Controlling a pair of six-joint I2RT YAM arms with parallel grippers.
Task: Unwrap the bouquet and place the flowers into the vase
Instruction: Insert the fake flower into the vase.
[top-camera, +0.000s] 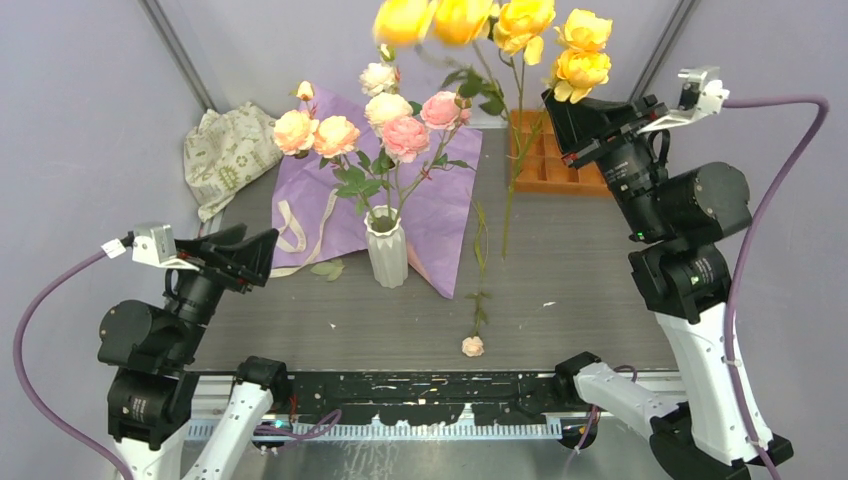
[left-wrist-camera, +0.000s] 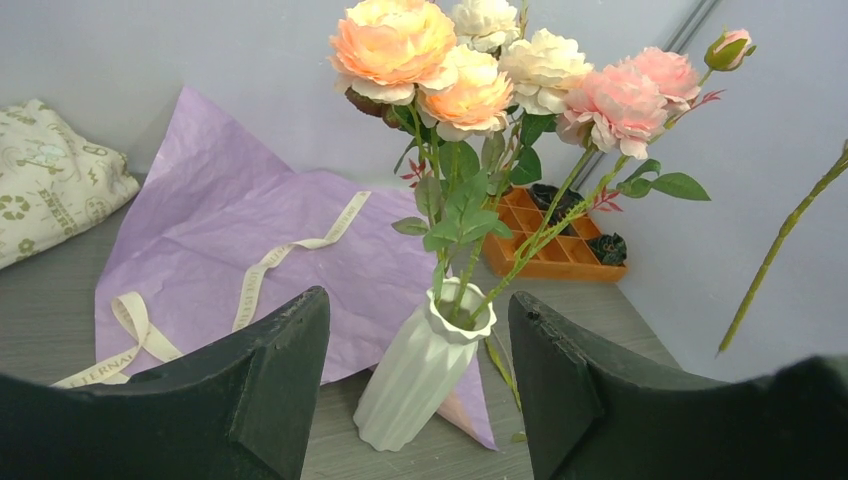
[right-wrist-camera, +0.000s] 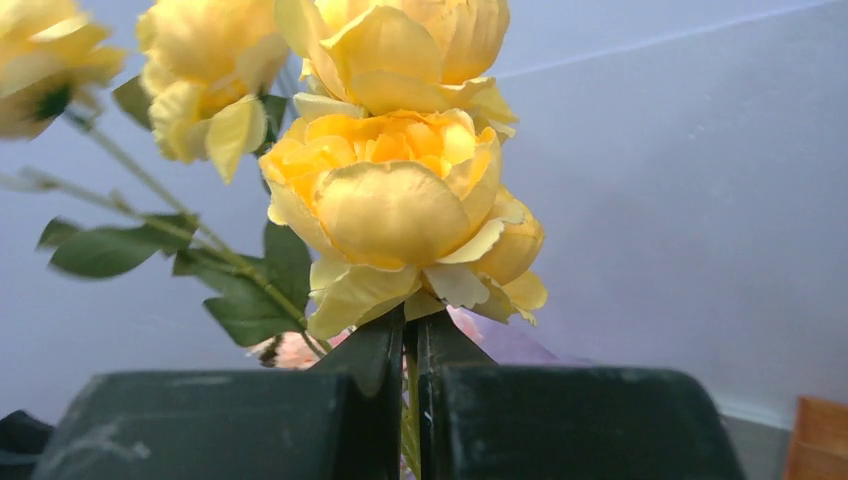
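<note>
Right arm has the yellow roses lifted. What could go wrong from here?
1. The vase is narrow and already crowded; the tall yellow roses could tip it, and the open left gripper isn't steadying it.
2. The right gripper pinches high under the blooms, so the long stems dangle and may miss the mouth.

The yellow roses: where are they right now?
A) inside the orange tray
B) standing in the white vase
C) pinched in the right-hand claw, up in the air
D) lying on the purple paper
C: the right gripper is shut on the stems of the yellow roses, apart from the vase.
</note>
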